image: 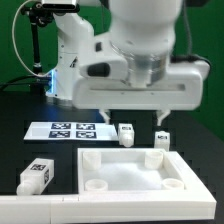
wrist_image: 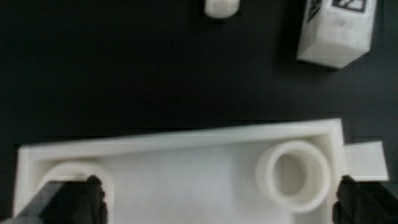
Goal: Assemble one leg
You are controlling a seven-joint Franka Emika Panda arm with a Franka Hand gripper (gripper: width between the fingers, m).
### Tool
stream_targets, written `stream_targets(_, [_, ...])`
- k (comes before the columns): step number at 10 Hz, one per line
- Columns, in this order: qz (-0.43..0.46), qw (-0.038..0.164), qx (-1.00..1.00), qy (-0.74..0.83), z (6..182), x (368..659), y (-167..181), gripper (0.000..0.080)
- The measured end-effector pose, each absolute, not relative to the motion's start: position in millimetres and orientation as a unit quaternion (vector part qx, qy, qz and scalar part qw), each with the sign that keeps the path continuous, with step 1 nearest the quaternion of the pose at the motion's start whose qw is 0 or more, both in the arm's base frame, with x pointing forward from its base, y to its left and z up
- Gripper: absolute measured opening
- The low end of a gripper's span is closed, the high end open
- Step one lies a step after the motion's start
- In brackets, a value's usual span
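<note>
The wide flat white panel (image: 130, 176) with round corner sockets lies on the black table at the front. My gripper (image: 132, 114) hangs open just above its far edge. In the wrist view the two dark fingers (wrist_image: 71, 203) stand wide apart on either side of the panel (wrist_image: 178, 165), with one round socket (wrist_image: 294, 170) near one finger. Nothing is held. Two legs, small white tagged blocks, stand just beyond the panel (image: 127, 133) (image: 163, 137). A third leg (image: 37, 175) lies at the exterior view's left front. Two legs show in the wrist view, one only by its rounded tip.
The marker board (image: 68, 130) lies flat on the table at the exterior view's left, behind the panel. The arm's white base fills the back. A small white piece (wrist_image: 219, 8) is cut off at the wrist view's edge.
</note>
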State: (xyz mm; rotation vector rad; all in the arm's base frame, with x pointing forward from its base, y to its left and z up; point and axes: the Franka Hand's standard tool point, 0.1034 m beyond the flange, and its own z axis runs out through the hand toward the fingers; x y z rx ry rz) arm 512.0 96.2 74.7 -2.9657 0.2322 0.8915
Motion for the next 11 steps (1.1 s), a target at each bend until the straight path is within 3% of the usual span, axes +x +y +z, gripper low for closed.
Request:
stream_targets(1, [0.339,0.012,-0.937,0.087,70.4,500.7,116.6,0.0649])
stream_targets(3, [0.412,0.012,-0.906,0.093,70.7,503.4,118.6,0.0649])
stream_targets(5, [0.406,0.013,-0.909,0.095,65.4,508.9,117.4,0.0649])
stream_targets(9, [0.43,0.056,-0.89,0.142,46.5,486.2,150.3,0.0649])
stream_targets(11, [0.419,0.057,-0.895,0.139,44.9,487.1,156.6,0.0649])
